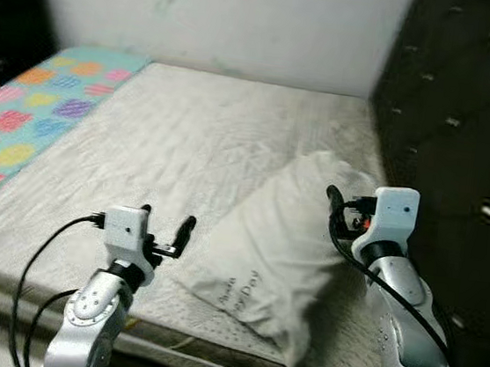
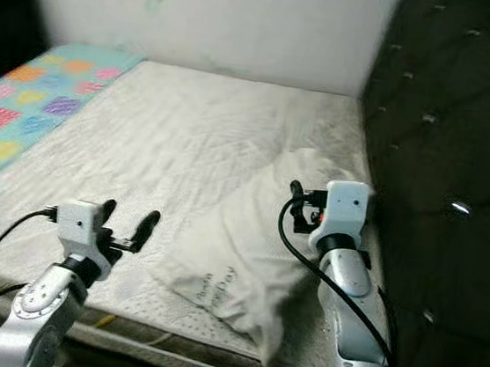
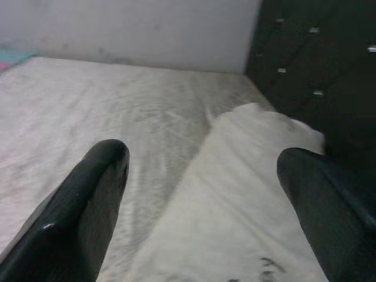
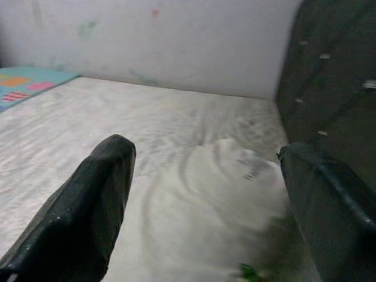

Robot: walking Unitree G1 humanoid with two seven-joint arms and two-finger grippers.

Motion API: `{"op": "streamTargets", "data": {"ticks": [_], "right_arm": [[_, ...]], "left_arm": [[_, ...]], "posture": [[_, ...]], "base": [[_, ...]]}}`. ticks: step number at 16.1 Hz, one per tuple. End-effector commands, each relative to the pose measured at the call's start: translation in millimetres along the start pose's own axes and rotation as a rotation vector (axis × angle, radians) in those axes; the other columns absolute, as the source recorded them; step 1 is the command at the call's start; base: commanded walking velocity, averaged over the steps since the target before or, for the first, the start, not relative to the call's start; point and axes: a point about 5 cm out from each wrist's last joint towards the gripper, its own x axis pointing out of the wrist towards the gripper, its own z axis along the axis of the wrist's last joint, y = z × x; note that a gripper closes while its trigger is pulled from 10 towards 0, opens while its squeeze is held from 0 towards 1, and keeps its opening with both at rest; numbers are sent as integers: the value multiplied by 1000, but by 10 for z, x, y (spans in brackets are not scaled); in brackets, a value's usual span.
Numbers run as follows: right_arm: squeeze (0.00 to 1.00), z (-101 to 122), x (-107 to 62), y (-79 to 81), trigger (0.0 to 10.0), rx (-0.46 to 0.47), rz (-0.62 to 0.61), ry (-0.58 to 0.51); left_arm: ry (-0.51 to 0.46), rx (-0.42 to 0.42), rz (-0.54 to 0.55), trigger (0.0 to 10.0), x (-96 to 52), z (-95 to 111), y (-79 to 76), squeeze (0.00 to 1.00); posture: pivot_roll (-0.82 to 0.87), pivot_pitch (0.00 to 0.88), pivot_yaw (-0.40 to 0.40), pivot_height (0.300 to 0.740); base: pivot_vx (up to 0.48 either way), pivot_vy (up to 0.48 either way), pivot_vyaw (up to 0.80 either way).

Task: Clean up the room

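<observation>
A white pillow (image 1: 282, 250) with dark lettering near its front corner lies slantwise on the right side of the bed (image 1: 189, 133), its far end near the headboard. My left gripper (image 1: 167, 219) hovers open just left of the pillow's near corner; in the left wrist view its fingers (image 3: 88, 200) frame the pillow (image 3: 235, 200). On the pillow's right side my right gripper (image 1: 341, 210) is open over its upper part, and the right wrist view shows the pillow (image 4: 217, 194) between the two spread fingers (image 4: 88, 200).
A dark tufted headboard (image 1: 464, 129) stands along the bed's right side, close to my right arm. A colourful spotted cover (image 1: 23, 114) lies along the left edge. A white wall (image 1: 246, 15) is behind the bed. The mattress front edge (image 1: 208, 352) is just below my arms.
</observation>
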Motion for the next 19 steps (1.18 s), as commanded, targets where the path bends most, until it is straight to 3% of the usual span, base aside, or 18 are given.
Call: {"op": "streamTargets", "data": {"ticks": [1, 7, 19], "right_arm": [[0, 12, 7, -3, 10000, 0, -1, -5], [0, 7, 4, 1, 10000, -4, 2, -5], [0, -25, -4, -33, 10000, -24, -5, 3]], "left_arm": [[-3, 10, -2, 10000, 10, 17, 8, 0], [-1, 13, -2, 10000, 3, 11, 13, 0], [4, -17, 22, 10000, 15, 4, 16, 0]], "posture": [[-154, 0, 33, 740], [-153, 0, 33, 740], [-156, 0, 32, 740]], "base": [[244, 0, -800], [272, 0, -358], [0, 0, 0]]}}
